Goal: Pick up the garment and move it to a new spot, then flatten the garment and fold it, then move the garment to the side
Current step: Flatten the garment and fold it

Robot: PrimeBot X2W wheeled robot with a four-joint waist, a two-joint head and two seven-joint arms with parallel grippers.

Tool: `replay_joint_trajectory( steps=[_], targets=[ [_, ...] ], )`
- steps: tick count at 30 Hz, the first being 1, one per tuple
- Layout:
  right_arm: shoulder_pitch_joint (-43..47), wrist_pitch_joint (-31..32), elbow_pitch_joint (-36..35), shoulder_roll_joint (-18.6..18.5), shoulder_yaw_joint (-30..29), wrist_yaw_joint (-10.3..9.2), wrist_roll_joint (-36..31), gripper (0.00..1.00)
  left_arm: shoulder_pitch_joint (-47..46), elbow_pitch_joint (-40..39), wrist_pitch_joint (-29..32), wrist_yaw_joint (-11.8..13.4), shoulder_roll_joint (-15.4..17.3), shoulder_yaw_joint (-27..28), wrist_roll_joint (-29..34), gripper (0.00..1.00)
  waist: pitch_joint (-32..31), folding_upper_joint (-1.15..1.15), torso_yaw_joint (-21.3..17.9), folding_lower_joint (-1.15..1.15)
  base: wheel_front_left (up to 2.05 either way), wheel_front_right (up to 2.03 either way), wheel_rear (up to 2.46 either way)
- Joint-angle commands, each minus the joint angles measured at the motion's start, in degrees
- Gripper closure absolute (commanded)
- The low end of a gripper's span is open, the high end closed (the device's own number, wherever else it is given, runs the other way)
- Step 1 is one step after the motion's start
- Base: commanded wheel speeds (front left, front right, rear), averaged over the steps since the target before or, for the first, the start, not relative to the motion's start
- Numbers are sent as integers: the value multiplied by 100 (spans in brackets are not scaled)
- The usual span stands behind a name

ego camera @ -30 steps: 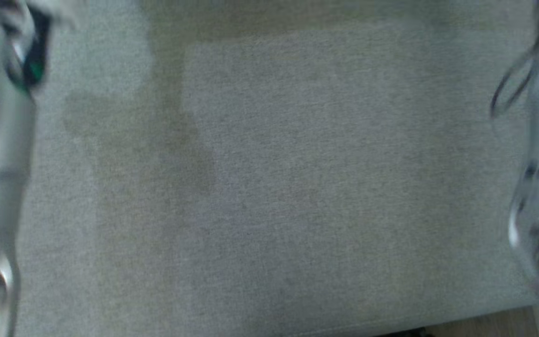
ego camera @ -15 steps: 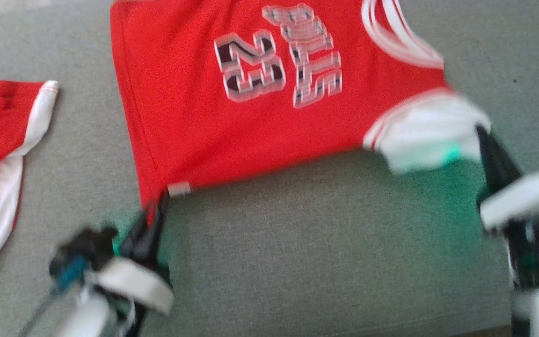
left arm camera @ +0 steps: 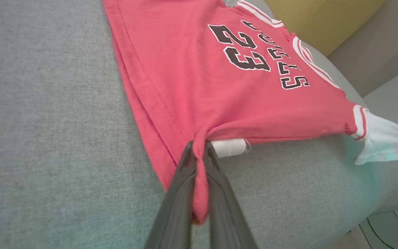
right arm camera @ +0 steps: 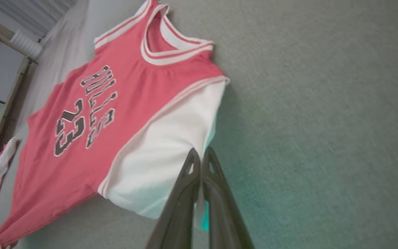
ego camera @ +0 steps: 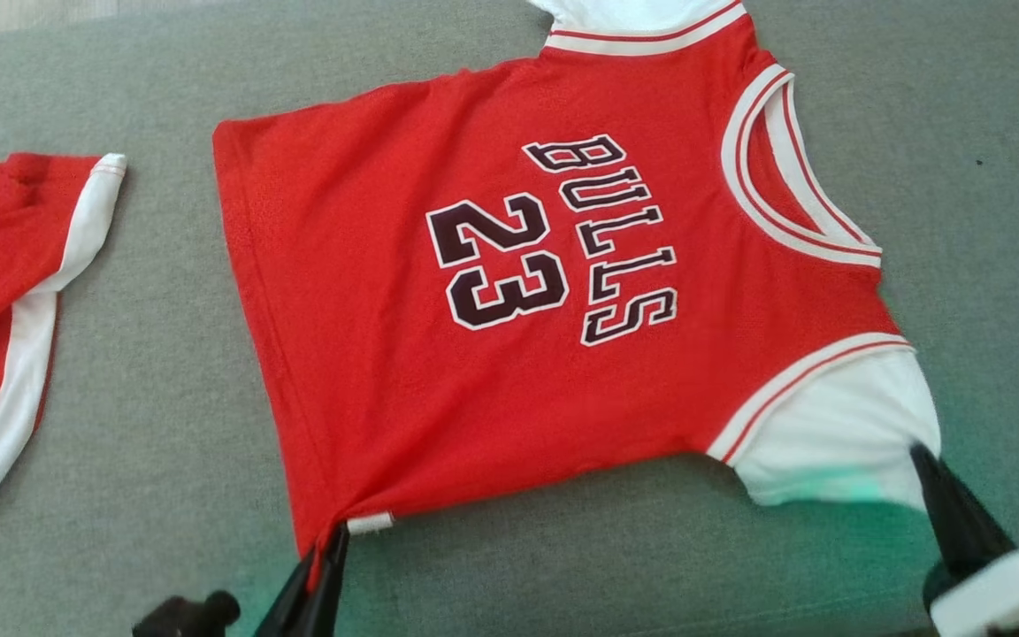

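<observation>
The garment [ego camera: 509, 292] is a red jersey with white sleeves, "BULLS 23" on its front, spread on a grey cushion. My left gripper [ego camera: 333, 535] is shut on its near hem corner; in the left wrist view the red cloth [left arm camera: 199, 162] is bunched between the dark fingers [left arm camera: 181, 180]. At the lower right, my right gripper [ego camera: 921, 456] is shut on the edge of the near white sleeve [ego camera: 837, 433]; in the right wrist view that gripper [right arm camera: 200, 155] pinches the white sleeve [right arm camera: 164, 152]. The jersey [right arm camera: 92, 114] lies stretched between both grips.
Another red and white garment [ego camera: 5, 292] lies at the far left of the grey cushion [ego camera: 651, 548]. A yellow cushion [left arm camera: 320, 17] stands behind the jersey in the left wrist view. The cushion's near edge runs just below my grippers.
My grippers have drawn the jersey into the head camera's view, over bare grey cushion. Over the last half second the jersey has come nearer and lies flatter and wider.
</observation>
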Motion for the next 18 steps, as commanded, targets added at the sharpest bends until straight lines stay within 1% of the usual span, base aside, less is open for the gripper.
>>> replay_joint_trajectory(
  steps=[1,5,9,10,11,13,18],
  targets=[
    [-462,4,-197,-80,141,44,23,100,-209,-237,94,13,78,254,-85,100,-25,0,-19,0,0,0,0],
    [-1105,181,52,-80,185,44,-131,100,-396,-340,383,-57,-10,406,-576,100,-102,0,-6,0,0,0,0],
    [-1779,476,364,-79,293,44,-223,100,-670,-373,866,-103,43,555,-1042,100,-131,0,30,0,0,0,0],
    [-1779,476,364,-79,293,44,-223,100,-670,-373,866,-103,43,555,-1042,100,-131,0,30,0,0,0,0],
    [-1929,549,458,-79,301,44,-249,100,-759,-389,1018,-123,45,566,-1172,100,-130,0,56,0,0,0,0],
    [-2212,688,648,-79,276,44,-379,100,-951,-406,1317,-74,-13,620,-1460,100,-103,0,118,0,0,0,0],
    [-2837,910,1020,-79,178,44,-738,100,-1536,-398,2079,32,-9,636,-1897,100,-15,0,242,0,0,0,0]
  ],
)
